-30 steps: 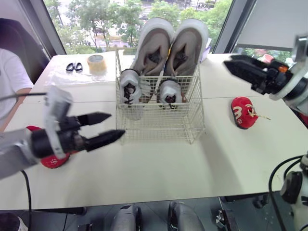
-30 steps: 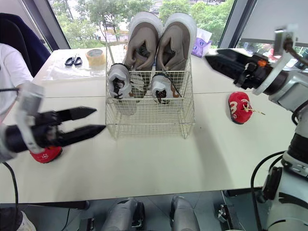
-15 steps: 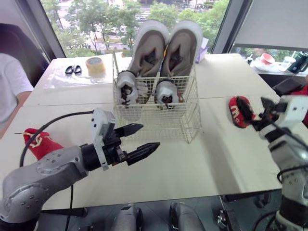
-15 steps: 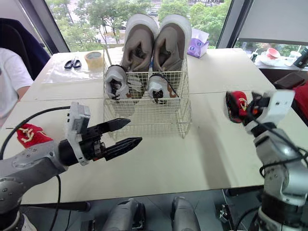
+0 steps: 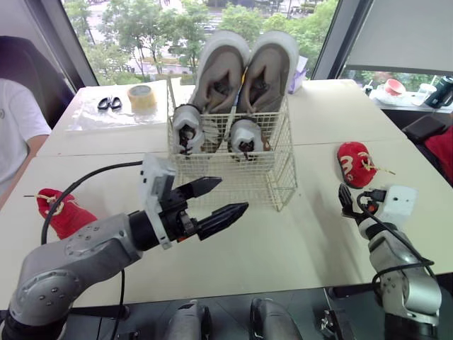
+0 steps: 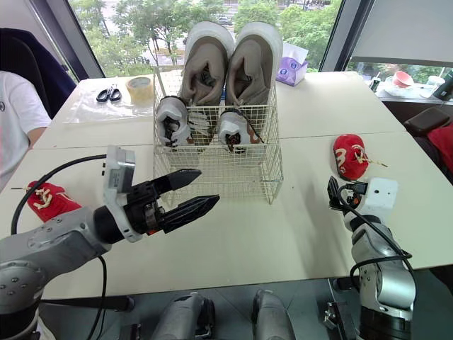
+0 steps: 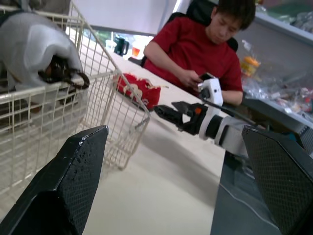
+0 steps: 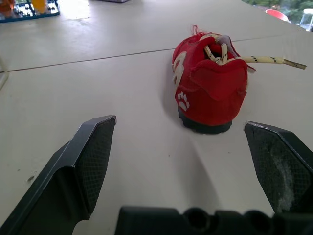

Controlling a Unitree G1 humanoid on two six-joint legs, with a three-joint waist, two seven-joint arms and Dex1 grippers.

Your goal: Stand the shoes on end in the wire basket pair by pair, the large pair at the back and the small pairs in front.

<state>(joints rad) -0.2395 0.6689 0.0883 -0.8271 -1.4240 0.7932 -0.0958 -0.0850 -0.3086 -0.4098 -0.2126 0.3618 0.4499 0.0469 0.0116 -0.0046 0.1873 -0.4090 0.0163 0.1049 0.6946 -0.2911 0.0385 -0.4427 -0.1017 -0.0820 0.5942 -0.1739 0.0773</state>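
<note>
Right end effector (image 5: 345,200) — fingers apart, empty, low over the desk (image 5: 283,248). Red shoe (image 8: 210,83) lies on the desk straight ahead of it, near but not touching, framed between the fingers in the right wrist view. Its long axis runs roughly away from the robot, one end facing the fingers. Second red shoe (image 5: 62,211) lies at the far left, beside the left arm. Left end effector (image 5: 232,195) — fingers apart, empty, in front of the wire basket (image 5: 283,177). Judged next move: the right arm, being nearer, reaches forward.
</note>
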